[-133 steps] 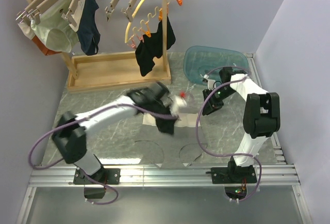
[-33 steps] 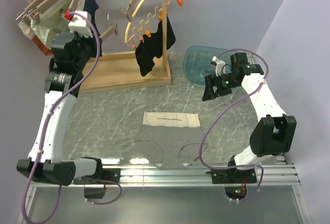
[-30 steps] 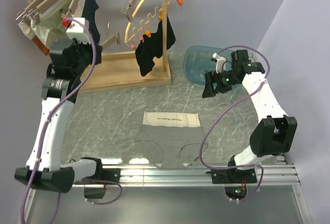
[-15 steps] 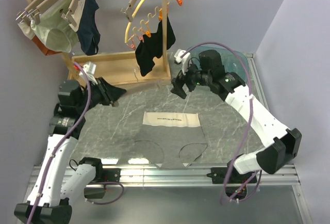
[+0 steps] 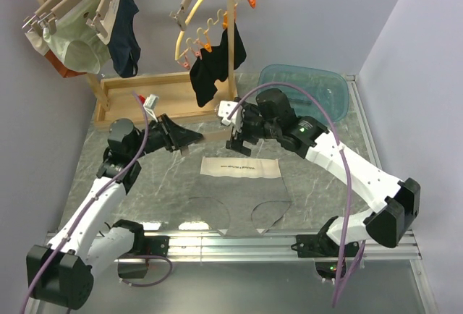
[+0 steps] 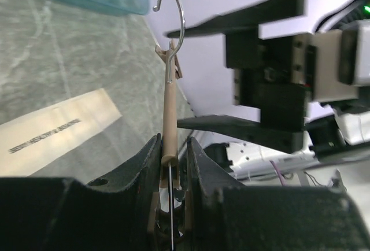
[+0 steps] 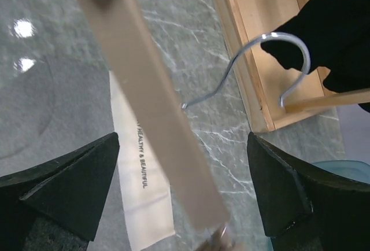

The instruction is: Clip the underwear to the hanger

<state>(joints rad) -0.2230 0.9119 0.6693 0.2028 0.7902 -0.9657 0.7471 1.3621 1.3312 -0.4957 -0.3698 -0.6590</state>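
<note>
The left gripper (image 5: pixel 194 137) has its jaws clamped on 1 end of the hanger (image 6: pixel 169 121). Its own wrist camera shows this plainly: the light wooden bar runs straight out from between the 2 fingers, with the wire hook (image 6: pixel 176 19) at the far end. From above, the bar is only a thin, faint line leading from these jaws toward the right gripper (image 5: pixel 235 137).

The right gripper's jaws are spread wide. The right wrist camera shows the bar crossing the gap between them on a slant, blurred and close to the lens, touching neither finger as far as can be seen. The left wrist view agrees, showing the 2 black fingers parted just beyond the hook end. Whether the hanger's clips show in any view I cannot tell.

The underwear (image 5: pixel 241 167) lies flat on the bench (image 5: pixel 152 176), below and just nearer the arm bases than both sets of jaws, held by neither. Only the overhead view shows its whole outline, the grey body nearly matching the marble. Each wrist view catches just part of the body and the pale waistband, and the right wrist view makes out dark lettering printed on it.

Past the right jaws, that camera also shows the wooden rack base (image 7: pixel 254 48) and a black garment (image 7: pixel 341 31). A teal tub (image 5: pixel 304 86) sits well beyond.
</note>
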